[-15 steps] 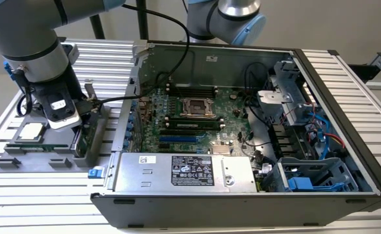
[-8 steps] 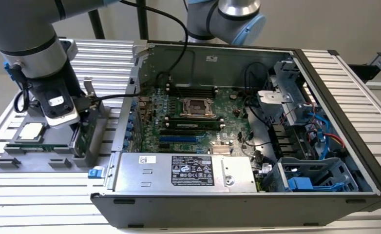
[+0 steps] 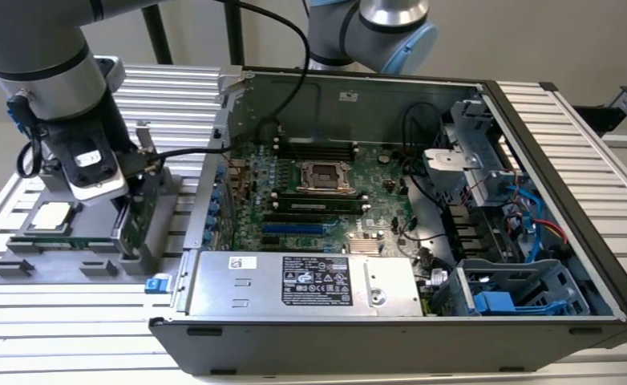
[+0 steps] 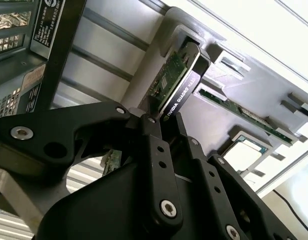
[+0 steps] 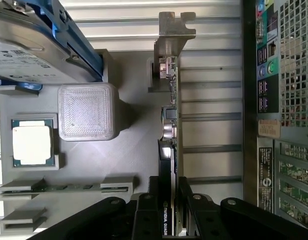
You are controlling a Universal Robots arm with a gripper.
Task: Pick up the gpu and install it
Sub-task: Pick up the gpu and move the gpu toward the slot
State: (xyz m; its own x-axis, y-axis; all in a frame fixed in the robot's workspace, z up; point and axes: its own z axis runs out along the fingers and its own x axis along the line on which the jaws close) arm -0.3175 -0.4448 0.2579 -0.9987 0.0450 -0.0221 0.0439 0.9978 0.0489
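Stationed at the exterior view's left, outside the open computer case (image 3: 345, 353), with the pincer (image 3: 130, 196) low over a grey holder (image 3: 35, 261) on the slatted table (image 3: 67, 345). Directly under that pincer: the gpu (image 3: 131, 228), on edge in the holder's slot, well apart from the motherboard (image 3: 383, 168) off to the exterior view's right. Long axis near to far in that view, roughly along the case's side wall, silver bracket (image 3: 143, 132) at the far end.

Confirmed in the first wrist view, sighting down the card's upper edge: gpu (image 5: 170, 125) as a thin line leading straight from the pincer (image 5: 170, 210) to the bracket (image 5: 171, 35). Lies in line with the slit between the fingers (image 5: 153, 187), then, not across it. Grips away from the bracket end; cannot tell how much card lies beyond the grip.

In the second wrist view, pincer (image 4: 166, 125) narrowed to the card's own thickness, one black finger (image 4: 156, 150) on each side of the gpu (image 4: 179, 85), no gap to be made out. Judged a firm hold on the card's top edge, with the lower edge seated in the holder and nothing lifted yet.

Close by in the same holder, seen in the first wrist view and untouched: a hard drive (image 5: 29, 45) in a blue frame, a processor (image 5: 33, 145) in its recess, a RAM stick (image 5: 64, 187) standing on edge.
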